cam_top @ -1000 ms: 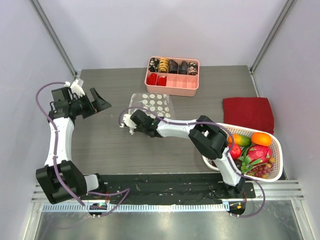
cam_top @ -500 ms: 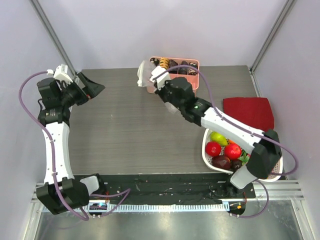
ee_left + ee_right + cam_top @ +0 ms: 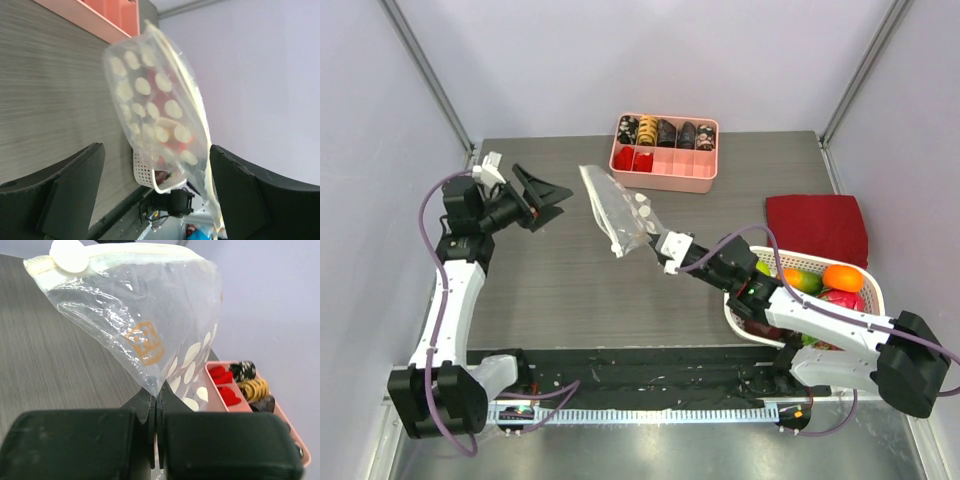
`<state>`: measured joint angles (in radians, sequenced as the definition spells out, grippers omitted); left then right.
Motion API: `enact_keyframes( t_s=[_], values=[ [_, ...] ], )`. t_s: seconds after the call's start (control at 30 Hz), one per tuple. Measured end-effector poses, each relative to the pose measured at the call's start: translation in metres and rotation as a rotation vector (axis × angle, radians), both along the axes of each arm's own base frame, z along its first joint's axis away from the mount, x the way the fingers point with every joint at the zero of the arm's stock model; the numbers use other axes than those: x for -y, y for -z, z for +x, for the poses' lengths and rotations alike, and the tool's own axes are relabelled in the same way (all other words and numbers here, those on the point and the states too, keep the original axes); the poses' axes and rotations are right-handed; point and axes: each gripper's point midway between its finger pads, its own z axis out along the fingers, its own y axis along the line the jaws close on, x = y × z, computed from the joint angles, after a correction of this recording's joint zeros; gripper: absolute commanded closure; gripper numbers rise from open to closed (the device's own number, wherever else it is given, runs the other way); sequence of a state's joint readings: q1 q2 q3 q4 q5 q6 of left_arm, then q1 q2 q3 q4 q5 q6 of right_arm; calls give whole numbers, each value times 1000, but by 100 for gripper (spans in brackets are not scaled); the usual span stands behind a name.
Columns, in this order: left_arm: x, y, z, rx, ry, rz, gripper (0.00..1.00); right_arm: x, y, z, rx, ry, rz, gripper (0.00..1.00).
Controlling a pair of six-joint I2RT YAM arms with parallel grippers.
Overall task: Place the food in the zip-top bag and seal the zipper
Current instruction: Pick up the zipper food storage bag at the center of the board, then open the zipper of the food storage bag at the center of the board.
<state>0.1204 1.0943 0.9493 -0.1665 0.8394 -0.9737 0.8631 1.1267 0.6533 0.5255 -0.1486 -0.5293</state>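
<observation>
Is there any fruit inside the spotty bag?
None shows: the zip-top bag is clear, and only what lies behind it appears through it. Its white dots hide small patches. The fruits lie in the basket.

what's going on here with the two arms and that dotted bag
The right pincer is shut on an edge of the polka-dot zip-top bag and holds it up off the table. The left pincer is open and pointed at the bag without touching it. No fruit is in the bag yet: the toy fruits lie in the white basket.
</observation>
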Motion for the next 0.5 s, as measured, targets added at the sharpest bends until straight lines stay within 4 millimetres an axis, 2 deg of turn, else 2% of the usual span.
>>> enact_keyframes(
  t_s=[0.17,0.2,0.3,0.5],
  values=[
    [29,-9,-22,43,88,-25,21,-8,-11,-22,109,-82,13,99],
    [32,-9,-26,52,98,-28,26,-9,-14,-23,122,-88,15,99],
    [36,-9,-34,68,103,-47,31,-11,-20,-27,158,-99,22,99],
    [44,-7,-44,66,129,-61,44,-13,-21,-30,182,-108,11,99]
  ],
)
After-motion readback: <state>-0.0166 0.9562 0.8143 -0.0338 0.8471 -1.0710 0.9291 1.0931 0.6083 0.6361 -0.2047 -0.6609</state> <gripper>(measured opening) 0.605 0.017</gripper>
